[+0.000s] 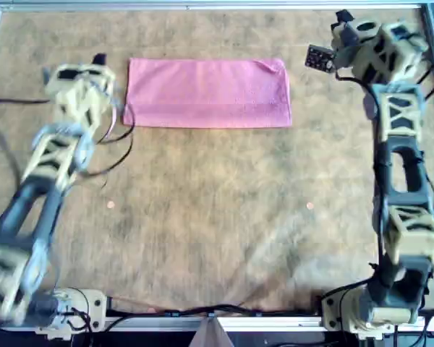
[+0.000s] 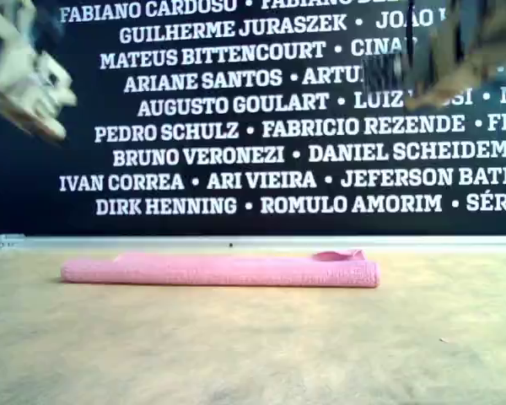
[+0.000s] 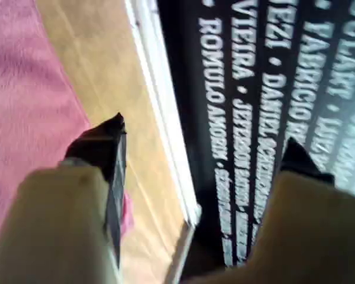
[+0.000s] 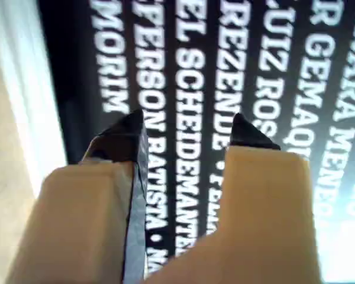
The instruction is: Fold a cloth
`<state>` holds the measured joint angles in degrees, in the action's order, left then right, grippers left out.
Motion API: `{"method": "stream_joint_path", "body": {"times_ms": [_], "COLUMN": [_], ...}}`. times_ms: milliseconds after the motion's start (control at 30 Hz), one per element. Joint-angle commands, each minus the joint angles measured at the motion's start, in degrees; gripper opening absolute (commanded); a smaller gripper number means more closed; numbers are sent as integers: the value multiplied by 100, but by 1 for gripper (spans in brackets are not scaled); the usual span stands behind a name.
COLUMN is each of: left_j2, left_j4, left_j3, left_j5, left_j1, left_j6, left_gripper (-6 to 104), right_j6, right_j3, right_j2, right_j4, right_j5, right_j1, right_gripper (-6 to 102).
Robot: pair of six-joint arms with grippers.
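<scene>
Brown table [image 1: 202,217] lies under me, with a black wall of white names [image 2: 270,126] behind. The cloth [image 1: 208,94] rests folded flat near the wall, touching neither of my 2 pincers. My left pincer [image 3: 204,139] and right pincer [image 4: 186,127] are raised, spread apart, holding nothing.

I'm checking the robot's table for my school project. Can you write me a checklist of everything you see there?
Surface: tan felt-like mat, marked, with two small coin-like dots.
Job's things: pink cloth folded into a long rectangle, one corner flipped up.
Clutter: nothing seen.
Grippers: left gripper open, empty, beside the cloth; right gripper open, empty, facing the wall.
Cables: black cables trail by the left arm.
Surroundings: black wall with white names.
</scene>
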<state>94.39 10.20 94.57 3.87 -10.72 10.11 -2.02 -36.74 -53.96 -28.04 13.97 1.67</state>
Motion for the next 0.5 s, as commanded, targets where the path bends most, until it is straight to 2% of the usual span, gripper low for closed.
{"method": "stream_joint_path", "body": {"times_ms": [0,133,233,367,467], "left_j2": [2382,4087,4992,5854,6328], "left_j4": [18,18,26,53,53], "left_j3": [1494,2769,3340,3929,4438], "left_j5": [0,-62,18,26,26], "left_j1": [53,44,44,44,44], "left_j6": [-44,-62,-62,-70,-70], "left_gripper": [92,92,92,92,92], "right_j6": [18,26,26,18,26], "right_j3": [-132,-650,-1099,-1784,-2470], "right_j2": [-1696,-2619,-3357,-4526,-5432], "right_j4": [-2224,-3973,-4992,-5774,-5924], "right_j5": [18,9,9,18,9], "right_j1": [53,-44,26,79,-9], "right_gripper": [58,58,58,58,58]}}
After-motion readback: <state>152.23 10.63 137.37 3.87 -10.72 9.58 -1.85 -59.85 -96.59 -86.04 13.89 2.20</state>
